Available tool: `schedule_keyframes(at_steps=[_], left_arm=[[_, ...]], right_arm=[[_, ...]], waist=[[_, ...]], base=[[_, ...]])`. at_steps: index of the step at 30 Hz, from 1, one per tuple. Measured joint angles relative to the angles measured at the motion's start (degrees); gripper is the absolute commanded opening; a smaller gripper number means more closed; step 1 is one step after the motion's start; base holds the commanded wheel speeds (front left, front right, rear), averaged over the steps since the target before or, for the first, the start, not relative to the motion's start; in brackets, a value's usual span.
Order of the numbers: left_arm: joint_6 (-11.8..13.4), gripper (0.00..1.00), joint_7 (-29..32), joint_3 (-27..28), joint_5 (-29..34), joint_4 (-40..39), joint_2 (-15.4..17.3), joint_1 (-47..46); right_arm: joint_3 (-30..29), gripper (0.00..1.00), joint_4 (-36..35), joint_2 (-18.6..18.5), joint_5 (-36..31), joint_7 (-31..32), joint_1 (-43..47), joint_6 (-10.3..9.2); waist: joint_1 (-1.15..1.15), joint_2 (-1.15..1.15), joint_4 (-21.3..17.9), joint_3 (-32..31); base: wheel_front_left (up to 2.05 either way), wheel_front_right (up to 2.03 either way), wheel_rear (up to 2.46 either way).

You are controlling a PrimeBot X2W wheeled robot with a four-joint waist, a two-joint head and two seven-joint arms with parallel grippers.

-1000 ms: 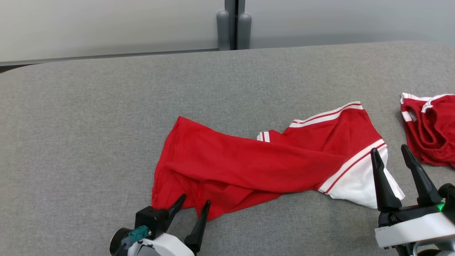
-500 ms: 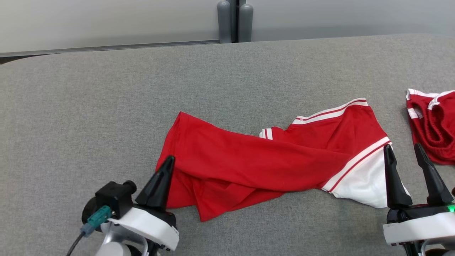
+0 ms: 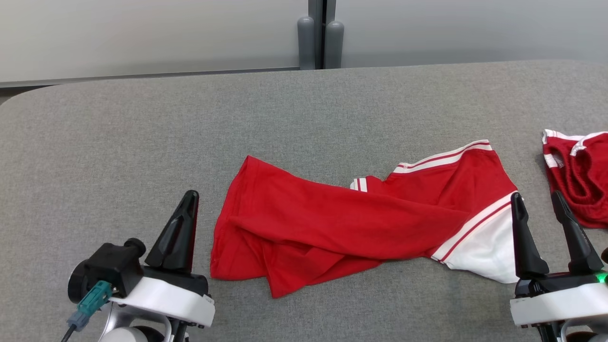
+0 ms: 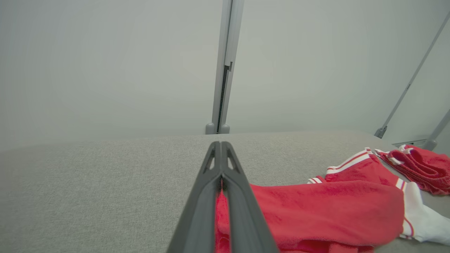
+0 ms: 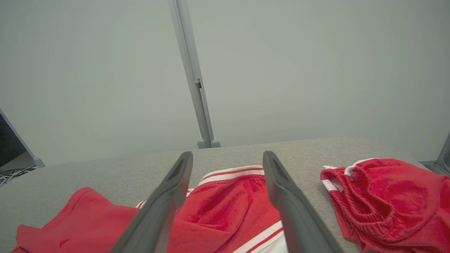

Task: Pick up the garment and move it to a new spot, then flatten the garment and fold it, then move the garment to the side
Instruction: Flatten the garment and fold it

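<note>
The garment (image 3: pixel 342 223) is a red top with white striped trim and a white panel, lying crumpled across the middle of the grey table (image 3: pixel 142 142). My left gripper (image 3: pixel 189 197) stands just left of its left edge, shut with nothing held and apart from the cloth. In the left wrist view the closed left gripper (image 4: pixel 220 144) points over the table, and the garment (image 4: pixel 316 207) spreads to its right. My right gripper (image 3: pixel 536 195) is open at the garment's white right end. The right wrist view shows that gripper (image 5: pixel 227 154) with the garment (image 5: pixel 228 207) below its spread fingers.
A second red bundle with white trim (image 3: pixel 577 185) lies at the table's right edge, close to my right gripper; it is also in the wrist views (image 5: pixel 386 196) (image 4: pixel 418 168). A pale wall with a grey post (image 3: pixel 320 42) stands behind the table.
My left gripper was open at the garment's lower-left corner; it has shut and moved left, off the cloth. The garment stays put. The head camera has shifted slightly.
</note>
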Motion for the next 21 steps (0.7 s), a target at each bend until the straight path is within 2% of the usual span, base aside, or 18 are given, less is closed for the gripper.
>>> schedule_keyframes(at_steps=[1, 2, 13, 21], left_arm=[[0.46, 0.82, -0.07, 0.2, 0.22, -0.24, 0.08, 0.0], [0.92, 1.0, -0.65, 0.56, 0.52, -0.47, 0.09, 0.05], [5.73, 1.0, -6.03, 7.02, 0.71, 0.54, 1.33, 5.21], [5.87, 1.0, -5.57, 6.82, 0.56, 0.92, 2.4, 9.31]], right_arm=[[0.01, 1.0, 0.02, -0.02, -0.01, 0.0, 0.0, 0.0], [0.07, 1.0, 0.05, -0.11, -0.05, 0.08, 0.01, 0.0], [1.13, 1.0, 0.47, -1.2, -0.48, 1.99, 2.69, 0.0], [1.94, 1.0, 0.13, -1.87, -0.31, 3.75, 5.3, 0.0]], waist=[[0.0, 0.0, 0.04, -0.14], [0.0, 0.0, 0.11, -0.27], [0.0, 0.0, 1.17, -4.6], [0.0, 0.0, 1.47, -8.34]], base=[[0.0, 0.0, 0.0], [0.0, 0.0, 0.0], [0.0, 0.0, 0.0], [0.0, 0.0, 0.0]])
